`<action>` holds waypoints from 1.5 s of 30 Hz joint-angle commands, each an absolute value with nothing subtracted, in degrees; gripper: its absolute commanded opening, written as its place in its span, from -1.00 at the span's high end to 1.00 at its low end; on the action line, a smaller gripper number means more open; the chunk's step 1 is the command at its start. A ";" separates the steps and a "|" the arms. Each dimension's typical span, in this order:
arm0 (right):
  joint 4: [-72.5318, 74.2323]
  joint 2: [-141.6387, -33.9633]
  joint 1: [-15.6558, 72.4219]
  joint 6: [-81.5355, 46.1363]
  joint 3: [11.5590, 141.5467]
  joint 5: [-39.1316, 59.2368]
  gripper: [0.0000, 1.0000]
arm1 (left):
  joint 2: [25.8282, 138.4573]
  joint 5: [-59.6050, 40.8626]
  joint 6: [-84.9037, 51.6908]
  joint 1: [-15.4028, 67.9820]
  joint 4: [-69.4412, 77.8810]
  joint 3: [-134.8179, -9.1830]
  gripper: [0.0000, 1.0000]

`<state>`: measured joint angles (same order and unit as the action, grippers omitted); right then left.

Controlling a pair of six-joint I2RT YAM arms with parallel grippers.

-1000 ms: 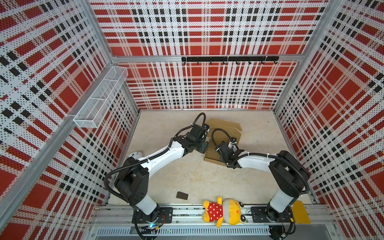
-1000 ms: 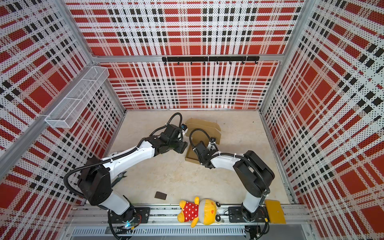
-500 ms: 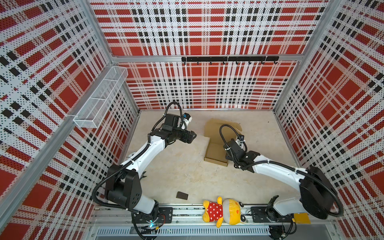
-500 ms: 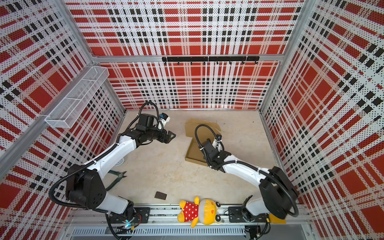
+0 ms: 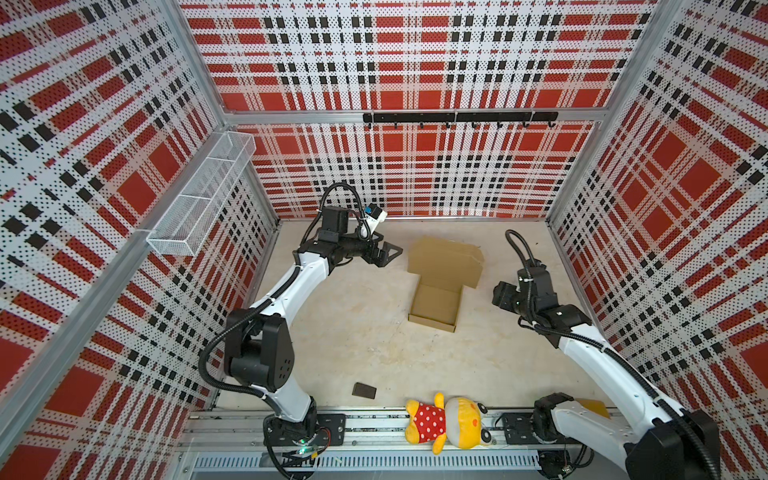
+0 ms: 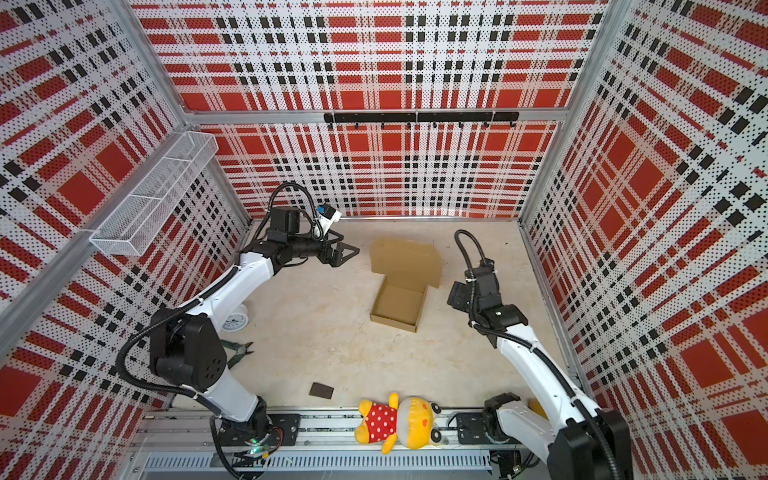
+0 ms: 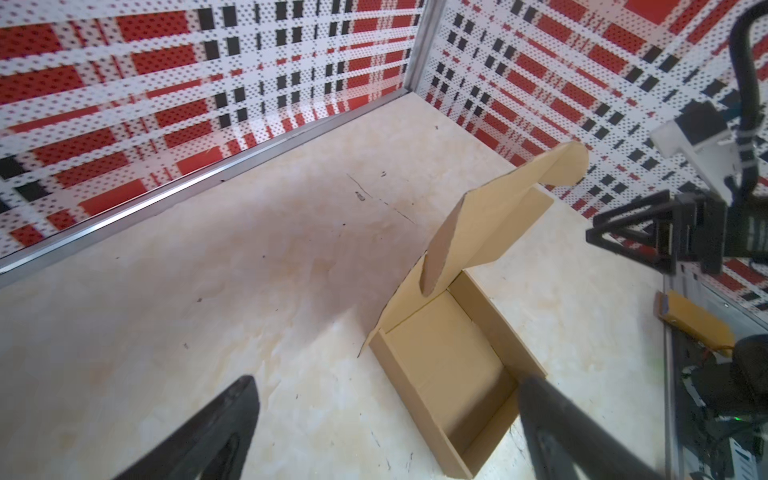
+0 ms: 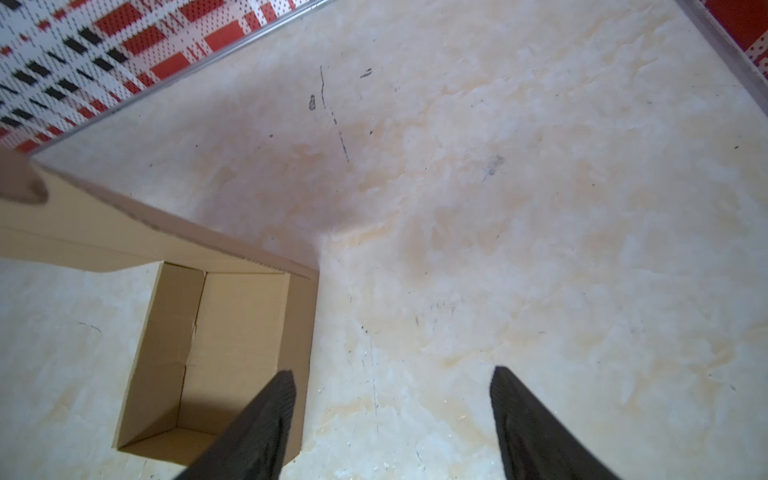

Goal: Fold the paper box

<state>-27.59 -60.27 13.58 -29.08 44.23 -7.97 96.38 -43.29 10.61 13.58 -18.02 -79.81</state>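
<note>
Left gripper [image 5: 386, 254] spread wide, empty, above the table [image 5: 353, 316] left of the paper box [image 5: 435, 305], forearm near level; right gripper [image 8: 392, 372] parted, empty, right of it, pitched downward; box mid-table, lid flap [image 5: 444, 259] raised.

paper box [image 8: 216, 357]: lid [image 8: 83, 241] runs off the right wrist picture's edge | right gripper [image 8: 391, 372]: fingers [image 8: 266, 424] blurred, cut by the edge | clock [image 6: 235, 322]: half behind left arm [image 6: 224, 291] in a top view, dial unreadable | pliers [image 6: 239, 352]: partly under that arm's shoulder | yellow pad [image 5: 592, 407]: mostly behind right arm [image 5: 602, 361], kind unclear
</note>
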 commanded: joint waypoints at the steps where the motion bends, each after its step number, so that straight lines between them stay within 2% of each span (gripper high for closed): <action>1: -25.29 -60.99 8.97 -22.84 44.55 2.46 -0.55 | 99.14 -48.87 12.82 13.36 -13.62 -81.90 -0.99; 8: -23.17 -68.08 1.99 -19.67 47.47 9.46 -0.56 | 105.37 -56.12 17.23 12.24 -19.30 -87.97 -1.00; 19: -16.57 -78.28 0.09 -17.05 49.16 17.11 -0.48 | 109.81 -53.21 34.67 15.99 -34.35 -96.43 -1.00; 25: -13.52 -81.20 0.00 -17.55 48.54 20.35 -0.46 | 112.47 -53.75 38.03 19.19 -38.15 -98.75 -1.00; 30: -11.39 -82.68 0.00 -18.37 48.81 22.71 -0.44 | 114.16 -52.76 38.54 20.17 -38.85 -100.61 -0.94; 37: -9.96 -84.31 0.00 -18.76 49.47 23.92 -0.41 | 116.09 -51.16 36.92 20.57 -38.06 -102.31 -0.72; 45: -9.17 -85.08 -0.02 -18.83 49.15 24.63 -0.38 | 117.58 -49.89 35.69 20.87 -37.00 -103.91 -0.70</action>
